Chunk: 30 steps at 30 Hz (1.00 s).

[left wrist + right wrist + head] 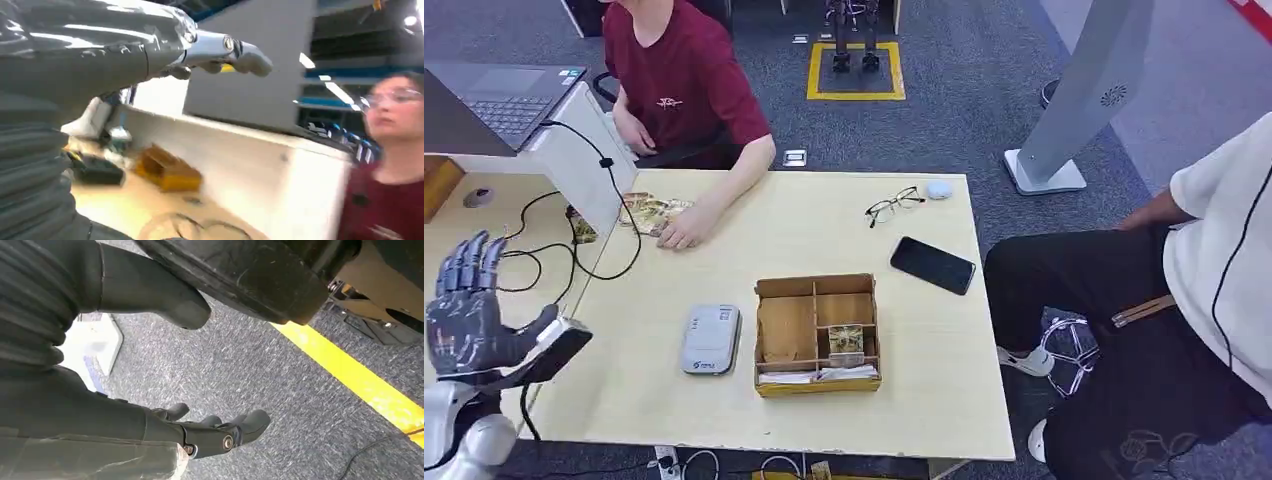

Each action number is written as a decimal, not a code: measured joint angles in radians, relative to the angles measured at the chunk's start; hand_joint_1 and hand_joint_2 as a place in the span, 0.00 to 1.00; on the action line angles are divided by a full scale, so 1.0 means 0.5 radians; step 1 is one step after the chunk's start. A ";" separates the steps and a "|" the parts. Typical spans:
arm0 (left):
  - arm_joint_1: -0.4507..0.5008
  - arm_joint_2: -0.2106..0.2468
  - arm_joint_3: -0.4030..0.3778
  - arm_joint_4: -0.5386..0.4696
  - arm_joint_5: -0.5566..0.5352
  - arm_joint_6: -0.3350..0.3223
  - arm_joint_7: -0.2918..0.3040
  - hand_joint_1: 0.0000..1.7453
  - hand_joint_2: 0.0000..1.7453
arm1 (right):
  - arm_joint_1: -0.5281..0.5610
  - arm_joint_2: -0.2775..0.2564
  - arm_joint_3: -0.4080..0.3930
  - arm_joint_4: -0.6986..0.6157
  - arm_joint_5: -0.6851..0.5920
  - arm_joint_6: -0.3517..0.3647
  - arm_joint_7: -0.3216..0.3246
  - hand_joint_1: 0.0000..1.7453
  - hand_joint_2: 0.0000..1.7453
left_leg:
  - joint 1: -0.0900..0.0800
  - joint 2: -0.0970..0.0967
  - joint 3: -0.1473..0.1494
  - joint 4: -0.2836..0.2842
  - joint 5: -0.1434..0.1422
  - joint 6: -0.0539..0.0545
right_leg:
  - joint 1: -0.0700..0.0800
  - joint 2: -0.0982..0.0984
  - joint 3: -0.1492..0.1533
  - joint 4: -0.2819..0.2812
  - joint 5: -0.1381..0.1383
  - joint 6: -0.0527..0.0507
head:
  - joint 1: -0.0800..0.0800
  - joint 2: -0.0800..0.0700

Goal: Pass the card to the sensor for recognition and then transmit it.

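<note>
On the tabletop (pixel 904 400) in the head view, a grey card sensor (pixel 710 339) lies near the front edge, just left of a compartmented wooden box (pixel 816 333) that sits near the middle of the front half. A card (pixel 846 340) stands in one of the box's small front-right compartments (its face is too small to read), and flat white pieces lie along the box's front slot. Toward the far right corner lie a pair of glasses (pixel 894 205) and a small white object (pixel 938 189); a black phone (pixel 932 265) rests nearer the right edge. A person in a red shirt (pixel 686 80) sits at the far left corner with a hand (pixel 676 230) on a spread of cards (pixel 649 213). Another person in a white shirt (pixel 1224 240) sits off the right edge. The left hand (pixel 469 320) is raised beyond the left edge, fingers straight and slightly apart, thumb out, holding nothing. A laptop (pixel 494 95) stands on a side desk at far left.

From the left wrist view, the left hand's extended fingers (pixel 220 50) show blurred and free of any object, with another box (pixel 167 172) and some cables (pixel 97 172) beyond.

From the right wrist view, the right hand (pixel 210 432) hangs over grey carpet (pixel 240 375) beside a yellow floor line (pixel 360 385), fingers loosely apart and empty.
</note>
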<state>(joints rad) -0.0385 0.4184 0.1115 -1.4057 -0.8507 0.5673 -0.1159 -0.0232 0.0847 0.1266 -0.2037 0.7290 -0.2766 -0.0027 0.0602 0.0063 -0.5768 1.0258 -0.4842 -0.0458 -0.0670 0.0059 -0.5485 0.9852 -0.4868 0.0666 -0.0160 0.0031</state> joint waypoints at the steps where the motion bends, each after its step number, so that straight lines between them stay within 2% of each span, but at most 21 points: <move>1: 0.038 0.004 0.082 -0.001 0.009 -0.001 -0.034 0.00 1.00 | 0.001 -0.002 0.000 0.003 0.000 0.000 -0.002 0.00 1.00 | 0.000 0.000 -0.001 0.000 0.000 0.000 | 0.000 0.000 0.000 0.000 0.000 0.000 | 0.002 0.000; 4: 0.170 0.002 0.387 -0.009 0.068 -0.006 -0.162 0.00 1.00 | 0.003 -0.004 -0.001 0.012 -0.011 -0.004 -0.002 0.00 1.00 | 0.000 0.002 -0.001 0.000 0.000 0.000 | 0.000 0.001 -0.002 -0.001 0.000 0.000 | 0.002 0.000; 7: 0.255 -0.039 0.687 -0.013 0.089 -0.021 -0.317 0.00 1.00 | 0.008 -0.007 -0.008 0.019 -0.042 -0.010 -0.005 0.00 1.00 | 0.000 0.000 -0.002 0.000 0.000 0.000 | 0.000 -0.001 -0.002 -0.001 0.000 0.000 | 0.002 0.000; 9: 0.281 -0.113 0.868 -0.013 0.055 -0.035 -0.414 0.00 1.00 | 0.012 -0.009 -0.020 0.025 -0.061 -0.012 -0.014 0.00 1.00 | -0.001 -0.001 -0.003 0.000 0.000 0.000 | -0.001 -0.004 -0.001 -0.002 0.000 0.001 | 0.002 0.000; 12: 0.292 -0.243 1.047 0.030 -0.060 0.001 -0.498 0.00 1.00 | 0.018 -0.015 -0.052 0.031 -0.111 -0.008 -0.034 0.00 1.00 | -0.001 -0.002 -0.002 0.000 0.000 0.000 | -0.001 -0.006 0.001 -0.002 -0.001 0.001 | 0.002 0.000; 15: 0.288 -0.355 1.166 0.137 -0.074 0.030 -0.519 0.00 1.00 | 0.026 -0.024 -0.086 0.034 -0.151 -0.003 -0.039 0.00 1.00 | -0.001 -0.002 -0.001 0.000 0.000 0.000 | -0.001 -0.005 0.001 -0.002 0.000 0.001 | 0.001 0.000; 19: 0.245 -0.455 1.307 0.366 -0.046 0.056 -0.575 0.00 1.00 | 0.031 -0.036 -0.136 0.043 -0.188 -0.004 -0.042 0.00 1.00 | -0.001 -0.003 -0.001 0.000 0.000 0.000 | -0.001 -0.005 0.001 -0.002 0.000 0.001 | 0.001 0.000; 22: 0.203 -0.501 1.413 0.596 -0.072 0.101 -0.611 0.00 1.00 | 0.034 -0.042 -0.172 0.044 -0.193 -0.003 -0.042 0.00 1.00 | -0.001 -0.002 -0.001 0.000 0.000 0.000 | -0.001 -0.005 0.001 -0.002 0.000 0.001 | 0.001 0.000; 30: 0.099 -0.561 1.628 1.268 -0.214 0.239 -0.579 0.00 1.00 | 0.037 -0.046 -0.224 0.047 -0.213 -0.002 -0.042 0.00 1.00 | -0.001 -0.003 -0.001 0.000 0.000 0.000 | -0.001 -0.005 0.001 -0.002 -0.001 0.001 | 0.002 0.000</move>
<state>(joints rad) 0.0111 0.1381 0.9254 -0.7715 -0.9578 0.6870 -0.4056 -0.0045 0.0618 0.0145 -0.1804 0.6226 -0.2773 -0.0237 0.0597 0.0050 -0.5775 1.0259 -0.4843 -0.0457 -0.0675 0.0033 -0.5481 0.9843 -0.4871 0.0673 -0.0149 0.0031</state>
